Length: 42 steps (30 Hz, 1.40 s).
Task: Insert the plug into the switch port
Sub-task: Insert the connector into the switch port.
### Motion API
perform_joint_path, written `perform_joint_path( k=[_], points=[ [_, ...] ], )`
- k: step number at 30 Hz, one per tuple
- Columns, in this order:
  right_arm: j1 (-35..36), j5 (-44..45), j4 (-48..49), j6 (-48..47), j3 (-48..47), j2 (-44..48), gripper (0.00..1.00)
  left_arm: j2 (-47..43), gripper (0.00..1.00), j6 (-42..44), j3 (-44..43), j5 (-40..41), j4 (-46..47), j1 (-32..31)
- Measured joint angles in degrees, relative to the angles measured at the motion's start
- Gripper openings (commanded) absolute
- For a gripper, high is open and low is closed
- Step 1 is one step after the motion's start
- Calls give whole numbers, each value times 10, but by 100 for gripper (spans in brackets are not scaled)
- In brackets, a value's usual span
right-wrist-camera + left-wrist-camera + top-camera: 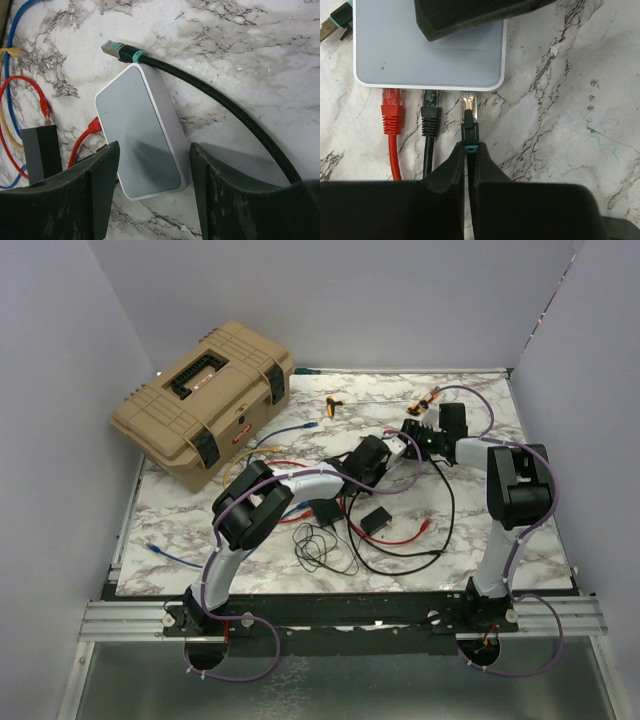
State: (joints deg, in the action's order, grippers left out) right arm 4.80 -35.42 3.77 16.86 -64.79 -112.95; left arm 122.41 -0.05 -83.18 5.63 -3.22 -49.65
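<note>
- Left wrist view: the plug [469, 107] sat with its clear tip at the mouth of the switch port [468, 91]. That port was on the edge of the switch [395, 50] facing the left gripper [469, 150].
- Left gripper was clamped on the plug's black-and-teal boot, jaws nearly together.
- Step in hand, my read: the final push-in. More clear body showed than on the red plug [391, 107] and black plug [430, 114] seated in the next two ports, so probably not latched.
- To do it well: push straight along the cable axis, plug square to the edge, no yaw. The grip sat far back on the boot, so the head could pivot; go slow. A light switch would likely slide unless braced.
- Looks: clear head with glinting contacts, black boot, teal band.
- Right gripper [152, 170] had jaws apart, straddling one end of the switch and holding nothing. Couldn't tell whether it touched the switch.
- Switch lay on the marble table [480, 530], right of centre toward the far side, between both grippers. Tan toolbox [203, 400] was well apart, far left.
</note>
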Motion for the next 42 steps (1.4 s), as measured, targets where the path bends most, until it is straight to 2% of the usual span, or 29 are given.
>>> perform_joint_path(
  k=[23, 29, 35, 42],
  points=[
    [-2, -13, 7, 1, -7, -9, 61, 0, 0, 26, 15, 31, 32, -18],
    [-4, -15, 6, 0, -7, -9, 57, 1, 0, 27, 17, 30, 39, -18],
    [-10, -24, 17, 1, 5, -9, 53, -7, 0, 28, 62, 27, 113, -17],
    [-16, -60, 87, 6, 55, -2, 50, -25, 0, 47, 128, 12, 203, -17]
  ],
)
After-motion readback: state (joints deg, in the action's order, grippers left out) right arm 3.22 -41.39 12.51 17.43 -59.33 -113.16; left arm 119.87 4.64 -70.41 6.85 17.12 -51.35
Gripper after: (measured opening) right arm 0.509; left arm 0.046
